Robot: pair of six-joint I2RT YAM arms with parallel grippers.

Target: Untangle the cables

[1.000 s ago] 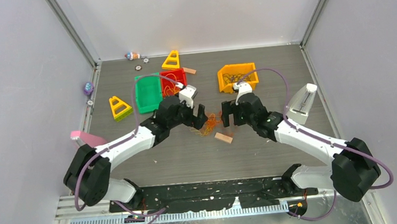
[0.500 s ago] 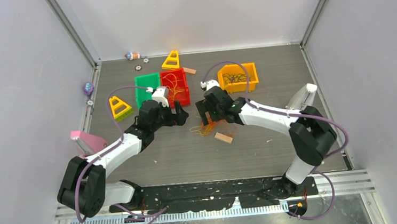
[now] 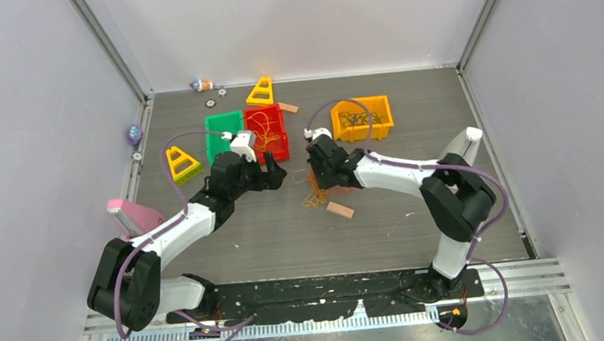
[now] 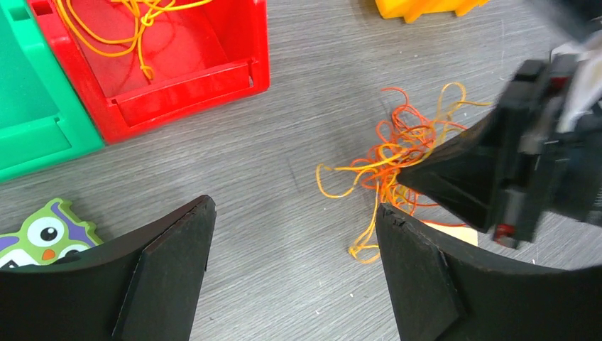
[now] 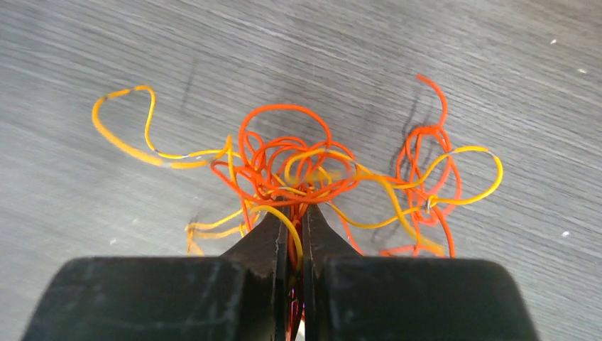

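The right claw (image 3: 318,182), seen from overhead, reaches down onto the cable tangle (image 3: 314,196). The tangle lies on the grey counter (image 3: 385,229) between the two arms, in front of the red bin (image 3: 268,158) and near a small wooden block (image 3: 339,210). The left claw (image 3: 275,174) hovers just to its left, apart from it. More orange cable lies in the red bin, and dark cable lies in the orange-yellow bin (image 3: 364,135).

From the left wrist, the left claw (image 4: 294,277) is spread wide with nothing between its fingers. The tangle (image 4: 394,153) sits ahead and to the right, with the tip of the right claw (image 4: 426,177) pushed into it.

From the right wrist, the right claw (image 5: 298,238) is pressed together, pinching a few orange and yellow strands at the tangle's (image 5: 298,160) near edge. Loose loops fan out to both sides.

The step in hand looks like parting the knot. It should go best if the left claw takes one outlying loop, not the dense middle. The two claws can then draw apart gently, so the knot loosens rather than tightens.
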